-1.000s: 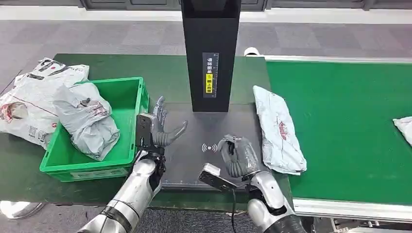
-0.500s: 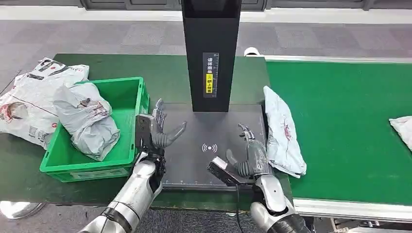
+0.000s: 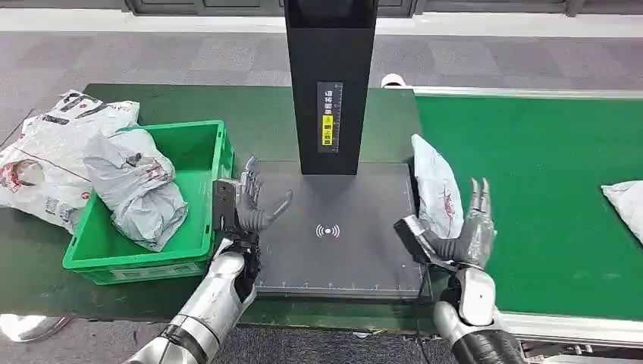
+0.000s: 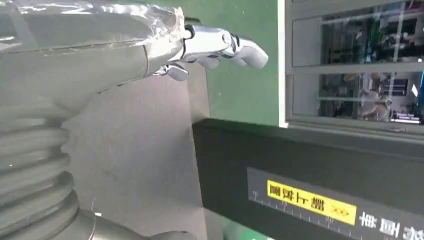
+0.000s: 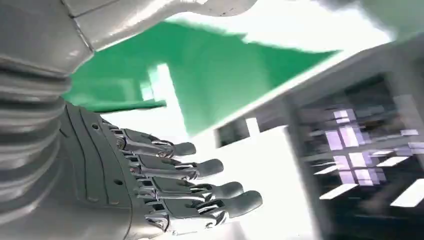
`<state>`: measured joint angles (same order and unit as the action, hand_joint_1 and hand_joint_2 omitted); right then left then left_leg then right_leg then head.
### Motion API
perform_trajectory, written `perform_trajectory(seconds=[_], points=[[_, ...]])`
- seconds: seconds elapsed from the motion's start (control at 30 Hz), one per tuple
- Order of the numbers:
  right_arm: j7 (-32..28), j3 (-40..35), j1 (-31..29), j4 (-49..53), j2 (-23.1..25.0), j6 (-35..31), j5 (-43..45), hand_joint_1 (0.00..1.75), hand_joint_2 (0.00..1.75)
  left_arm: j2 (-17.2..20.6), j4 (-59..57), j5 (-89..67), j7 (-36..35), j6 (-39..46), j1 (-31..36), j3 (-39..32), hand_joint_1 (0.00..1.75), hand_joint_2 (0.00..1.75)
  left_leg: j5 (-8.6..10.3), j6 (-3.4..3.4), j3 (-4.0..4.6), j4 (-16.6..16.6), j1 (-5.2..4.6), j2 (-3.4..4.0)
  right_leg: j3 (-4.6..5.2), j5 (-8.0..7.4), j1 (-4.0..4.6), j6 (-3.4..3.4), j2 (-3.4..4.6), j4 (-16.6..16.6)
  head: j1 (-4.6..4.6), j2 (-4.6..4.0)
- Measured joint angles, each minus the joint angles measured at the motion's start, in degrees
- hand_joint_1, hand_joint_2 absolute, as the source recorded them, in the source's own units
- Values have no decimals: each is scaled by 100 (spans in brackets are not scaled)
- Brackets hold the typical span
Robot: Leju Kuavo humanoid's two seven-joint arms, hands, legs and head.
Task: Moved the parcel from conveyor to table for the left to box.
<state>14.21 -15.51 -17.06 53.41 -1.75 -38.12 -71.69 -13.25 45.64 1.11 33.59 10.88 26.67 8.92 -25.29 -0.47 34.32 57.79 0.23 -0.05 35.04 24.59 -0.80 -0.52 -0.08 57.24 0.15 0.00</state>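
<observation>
Both hands are spread wide and hold nothing — our right hand (image 3: pixel 464 235) sits lower right of centre, just beside the grey parcel (image 3: pixel 438 189) tilted on the conveyor's (image 3: pixel 546 197) edge. We should cup its far side and sweep it onto the scan plate (image 3: pixel 341 250) — left hand (image 3: pixel 244 205) waiting.

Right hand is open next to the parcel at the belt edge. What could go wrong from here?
1. The parcel lies along the seam between the scanner pad and the conveyor belt; a push from the right hand could slide it back onto the belt instead of the pad.
2. The bag is soft and crumpled, so open fingers may slip off it.
3. The left hand hovers close to the green crate; reaching across could knock its wall.
</observation>
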Motion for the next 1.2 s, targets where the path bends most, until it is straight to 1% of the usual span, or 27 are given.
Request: perform_trajectory(seconds=[0.13, 0.23, 0.27, 0.37, 0.4, 0.5, 0.6, 0.63, 0.67, 0.73, 0.8, 0.9, 1.0, 1.1, 1.2], points=[[254, 697, 3, -472, -26, 98, -350, 0, 175, -22, -66, 9, 0, -59, 30, 31, 0, 175, -1, 1, 0, 0, -2, -1, 0, 0, 0, 0, 0, 1, 0, 0], [297, 946, 6, -721, -37, 118, -439, 0, 175, -37, -100, 17, 0, -74, 32, 39, 0, 175, -1, 0, 0, 0, -2, 3, 4, 0, 1, 0, 2, 2, 0, 0], [397, 1000, 1, -788, -39, 172, -512, 0, 175, -44, -107, 24, 0, -85, 33, 41, 0, 175, -1, 0, -1, -1, -1, 4, 4, 1, 3, 1, 4, 2, 0, 0], [906, 1168, -32, -1124, -68, 611, -852, 0, 175, -50, -122, 61, 0, -111, 39, 57, 0, 175, -1, 0, 0, -1, -1, 2, 4, 3, 6, 2, 1, 2, 0, 0], [975, 1228, -50, -1250, -79, 768, -872, 0, 175, -50, -125, 61, 0, -122, 40, 61, 0, 175, -1, 0, 1, -1, -1, 0, 4, 4, 6, 1, -2, 3, 0, 0], [948, 1457, -124, -1670, -125, 1246, -810, 0, 175, -48, -140, 61, 0, -179, 47, 81, 0, 175, -1, 1, 2, -1, -1, 0, 4, 3, 2, 1, -1, 4, 0, 0], [942, 1575, -137, -1908, -142, 1324, -795, 2, 175, -44, -162, 63, 0, -192, 57, 135, 0, 175, -2, 2, 2, -1, -1, 4, 5, 3, 0, 1, 3, 4, 0, 0], [940, 1592, -160, -1975, -144, 1335, -793, 33, 175, -44, -168, 63, 0, -197, 62, 142, 0, 175, -2, 2, 1, -1, -1, 5, 6, 3, 0, 1, 5, 4, 0, 0], [931, 1629, -187, -2045, -146, 1378, -780, 175, 175, -44, -173, 63, 0, -199, 66, 142, 0, 175, -2, 2, 1, -1, -1, 4, 6, 3, 0, 1, 5, 3, 0, 0], [635, 1697, -253, -2170, -144, 1723, -541, 175, 175, -44, -177, 63, 2, -223, 70, 148, 0, 175, -2, 2, 1, -1, -1, 4, 5, 3, 1, 1, 4, 3, 0, 0], [19, 1855, -350, -2340, -140, 2204, -205, 175, 175, -39, -177, 61, 2, -275, 71, 179, 0, 175, -2, 2, 0, -2, -1, 6, 4, 3, 1, 1, 6, 4, 0, 0], [-683, 1879, -503, -2572, -133, 2400, -146, 175, 175, -35, -177, 46, 0, -299, 74, 212, 0, 175, -5, 0, -6, -2, -1, 33, 4, 0, 4, 3, 29, 4, 0, 0], [-1538, 1879, -662, -2773, -122, 2575, 16, 175, 175, -15, -155, 0, -4, -339, 74, 238, 0, 175, -13, -10, -17, -1, 1, 65, 4, -7, 10, 12, 50, 4, 0, 0], [-1944, 1879, -758, -2893, -118, 2487, 77, 175, 175, -6, -120, -28, -17, -348, 76, 249, 0, 175, -11, -13, -18, -2, 5, 63, 4, -6, 18, 15, 46, 7, 0, 0], [-2210, 1874, -825, -2974, -114, 2097, 88, 175, 175, 13, -77, -33, -17, -347, 69, 251, 0, 175, -8, -16, -17, -3, 6, 56, 4, -5, 20, 16, 38, 14, 0, 0]])
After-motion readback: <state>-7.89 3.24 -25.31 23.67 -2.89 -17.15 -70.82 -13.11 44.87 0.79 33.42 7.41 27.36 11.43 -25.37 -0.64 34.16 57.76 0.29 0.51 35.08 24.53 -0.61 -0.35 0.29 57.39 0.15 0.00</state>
